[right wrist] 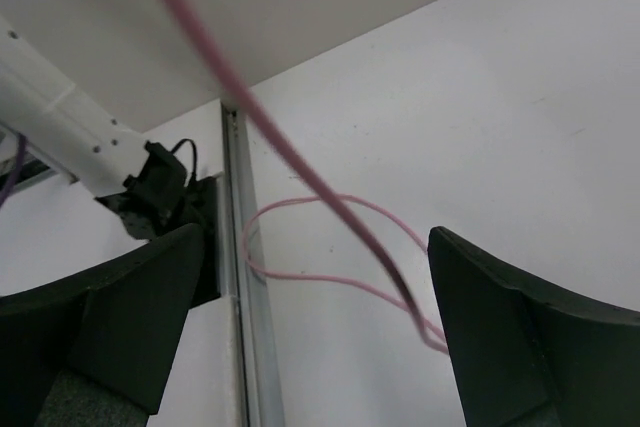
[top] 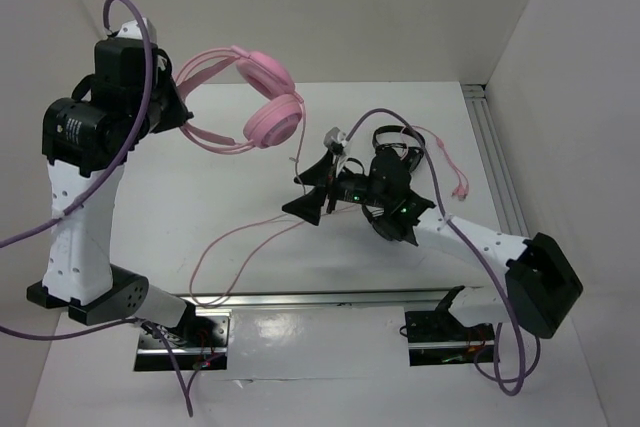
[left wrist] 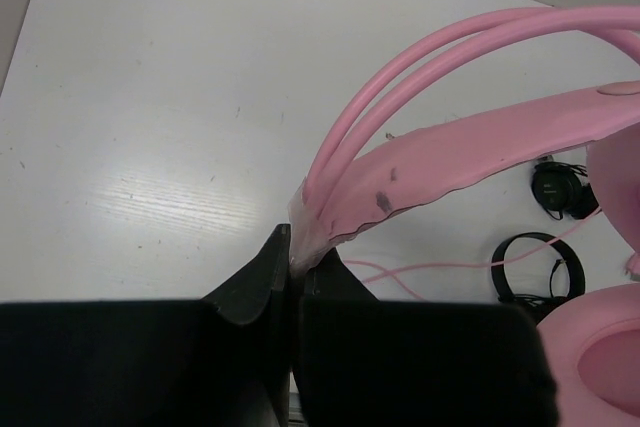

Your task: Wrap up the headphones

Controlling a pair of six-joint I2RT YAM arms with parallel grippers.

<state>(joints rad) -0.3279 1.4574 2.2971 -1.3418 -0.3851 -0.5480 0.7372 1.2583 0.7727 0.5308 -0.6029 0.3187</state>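
Observation:
The pink headphones (top: 262,97) hang in the air at the back left, held by the thin double-wire headband (left wrist: 440,152). My left gripper (top: 182,107) is raised and shut on the headband's middle; one earcup (left wrist: 605,352) shows at the right of the left wrist view. The long pink cable (top: 235,242) drops from the headphones and loops on the table. My right gripper (top: 308,190) is open in mid-table. The cable (right wrist: 290,157) runs slanting between its fingers (right wrist: 130,317), touching neither.
Two black headsets (top: 400,142) lie behind the right wrist; they also show in the left wrist view (left wrist: 535,267). The cable's plug ends (top: 460,187) lie at the right. A metal rail (right wrist: 245,297) runs along the near edge by the left arm's base (right wrist: 160,197).

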